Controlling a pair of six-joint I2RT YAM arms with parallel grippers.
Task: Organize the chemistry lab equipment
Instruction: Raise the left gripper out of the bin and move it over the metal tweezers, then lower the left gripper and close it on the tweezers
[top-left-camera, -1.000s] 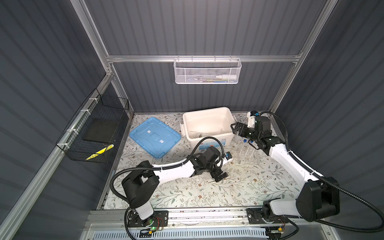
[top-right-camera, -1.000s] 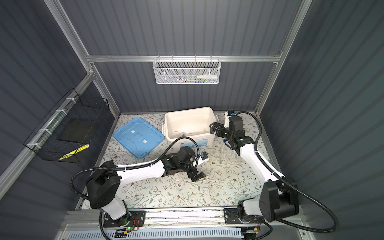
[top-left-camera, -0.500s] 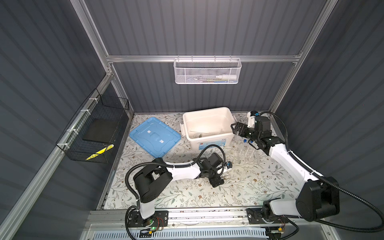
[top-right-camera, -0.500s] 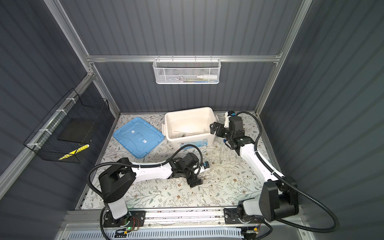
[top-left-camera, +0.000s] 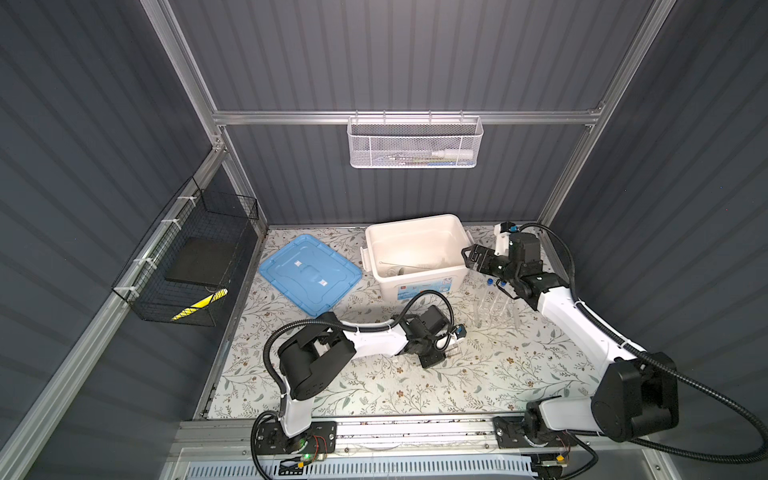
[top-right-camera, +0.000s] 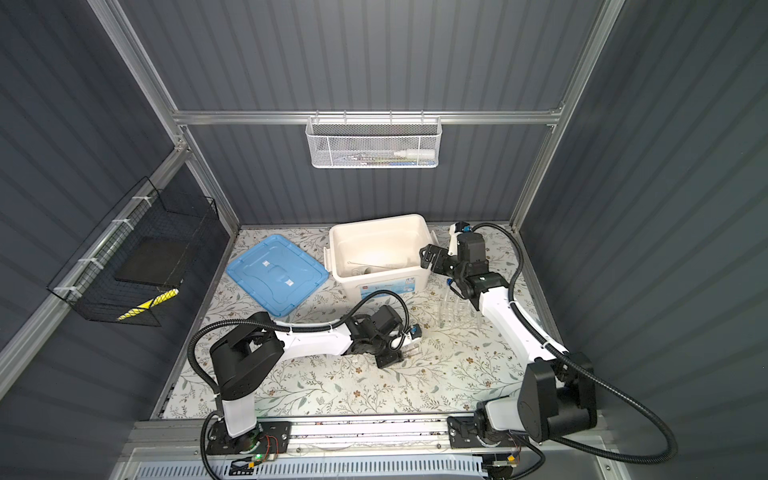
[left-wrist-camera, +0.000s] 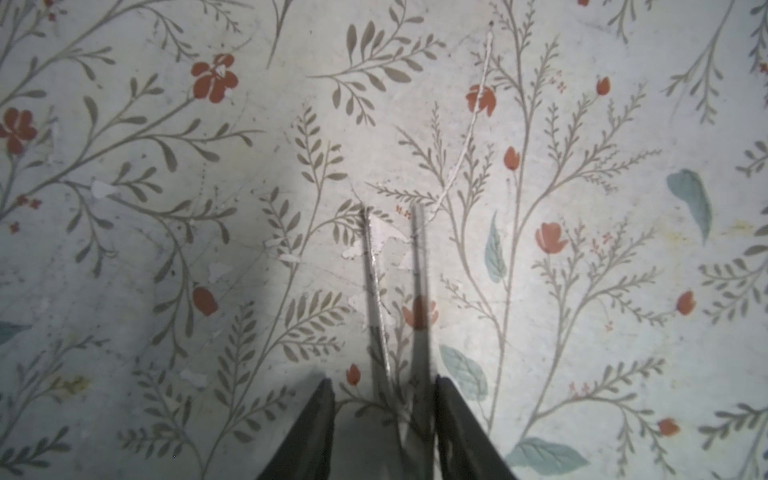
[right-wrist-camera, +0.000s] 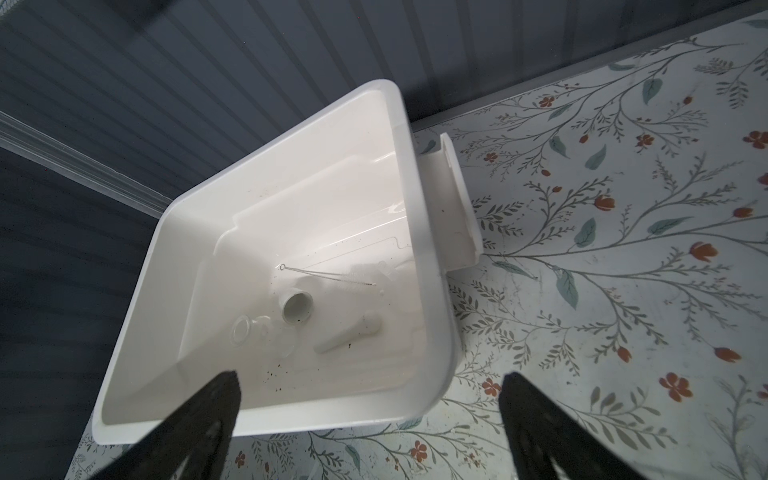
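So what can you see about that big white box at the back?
The cream plastic box stands upright and open on the flowery table, near the back wall. It is rectangular with rounded corners, side clips and a printed label on its front. Its flat blue lid lies beside it. Inside lie a small white mortar on its side, a white pestle, a small clear glass dish and a thin wire brush.

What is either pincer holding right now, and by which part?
Nothing is gripped yet. The left pincer straddles the tweezers near one end, a gap showing beside one finger. The right pincer hangs open and empty.
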